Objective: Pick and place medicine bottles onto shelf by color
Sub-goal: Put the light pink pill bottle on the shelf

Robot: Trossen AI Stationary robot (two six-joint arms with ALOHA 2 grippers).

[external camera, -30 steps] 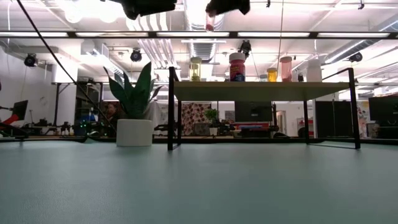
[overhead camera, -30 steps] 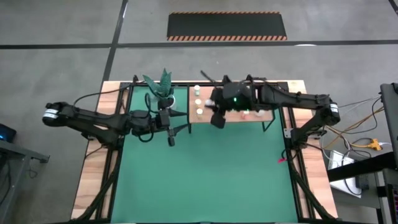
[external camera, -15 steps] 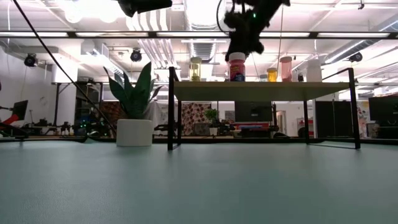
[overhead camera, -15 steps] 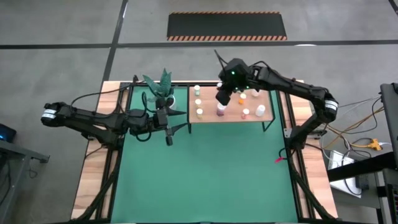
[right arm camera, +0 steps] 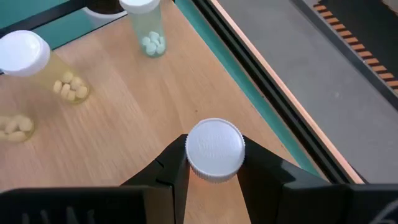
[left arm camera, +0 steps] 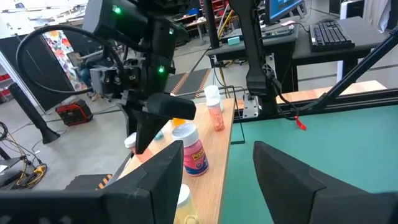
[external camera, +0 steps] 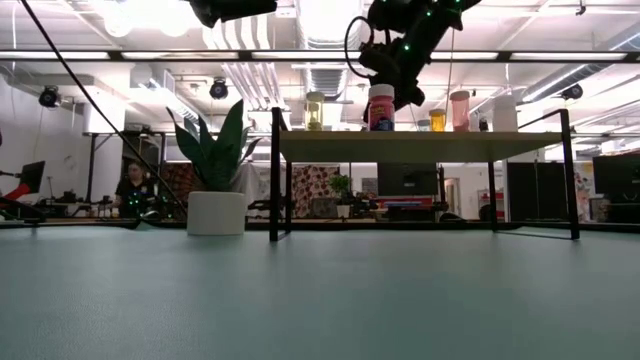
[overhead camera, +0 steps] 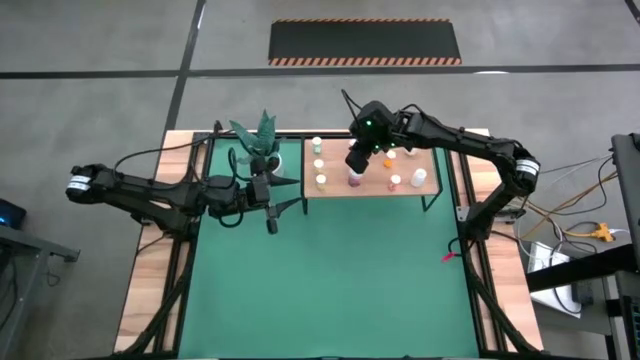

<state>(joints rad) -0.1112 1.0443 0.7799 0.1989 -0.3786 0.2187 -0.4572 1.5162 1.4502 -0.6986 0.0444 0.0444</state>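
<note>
A small pink vial (right arm camera: 215, 150), upright on the shelf (overhead camera: 340, 190), is being straddled at its cap by the right gripper (right arm camera: 214, 163), directly above; the left gripper (overhead camera: 273, 226) is being kept open, well left.

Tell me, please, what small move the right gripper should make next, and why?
Probably open and lift clear: the right gripper sits around the white cap of a small pink vial, which already appears to stand upright on the shelf beside the other bottles.
</note>
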